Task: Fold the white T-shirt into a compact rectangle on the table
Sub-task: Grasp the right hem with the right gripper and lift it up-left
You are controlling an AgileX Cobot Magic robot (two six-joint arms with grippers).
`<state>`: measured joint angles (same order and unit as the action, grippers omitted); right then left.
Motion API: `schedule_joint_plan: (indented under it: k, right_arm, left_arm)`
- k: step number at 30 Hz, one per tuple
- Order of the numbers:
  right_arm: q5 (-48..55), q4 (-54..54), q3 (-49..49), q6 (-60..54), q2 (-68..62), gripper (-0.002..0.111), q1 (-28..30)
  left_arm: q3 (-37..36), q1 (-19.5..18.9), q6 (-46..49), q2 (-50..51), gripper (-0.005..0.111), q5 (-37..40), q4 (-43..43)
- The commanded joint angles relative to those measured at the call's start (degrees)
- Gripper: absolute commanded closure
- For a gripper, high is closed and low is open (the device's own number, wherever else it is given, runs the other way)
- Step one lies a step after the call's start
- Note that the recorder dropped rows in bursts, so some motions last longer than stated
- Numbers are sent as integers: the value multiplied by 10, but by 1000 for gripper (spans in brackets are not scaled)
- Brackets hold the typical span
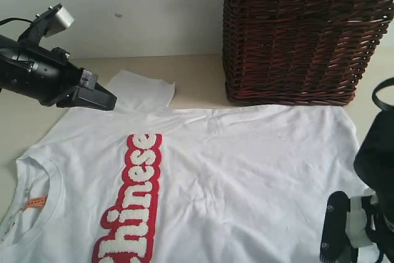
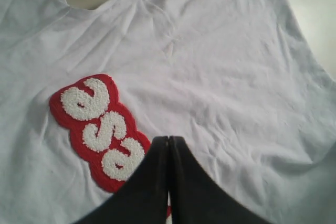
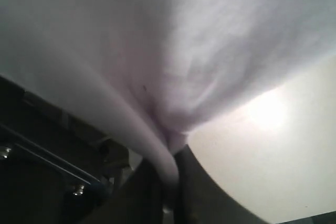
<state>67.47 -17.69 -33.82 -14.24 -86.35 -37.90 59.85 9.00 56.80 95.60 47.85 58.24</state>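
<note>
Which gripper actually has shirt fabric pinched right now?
The right gripper: a fold of the white T-shirt is bunched between its closed jaws. The left gripper is shut too, but with nothing between its jaws.

A plain pale wall (image 1: 154, 10) is running along the back, carrying one small dark spot (image 1: 117, 15). A dark brown wicker basket (image 1: 295, 35) is standing before it at the right, catching soft, even light.
</note>
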Motion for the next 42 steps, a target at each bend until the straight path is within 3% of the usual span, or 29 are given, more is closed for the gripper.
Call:
schedule_joint_plan:
  k: [1, 8, 16, 26, 42]
  right_arm:
    - [25, -7, -28, -4, 3, 108, -19]
    - [25, -105, -76, 0, 25, 108, -120]
    - [25, -143, -176, -7, 121, 108, -121]
    - [25, -105, -278, -10, 224, 108, -121]
    - [25, -134, -451, -31, 244, 108, -121]
  left_arm:
    - [1, 3, 6, -6, 107, -3, 9]
    - [1, 3, 13, -6, 107, -11, 9]
    - [1, 3, 13, -6, 107, -15, 8]
    - [1, 3, 13, -6, 107, -17, 7]
    - [1, 3, 13, -6, 107, -26, -2]
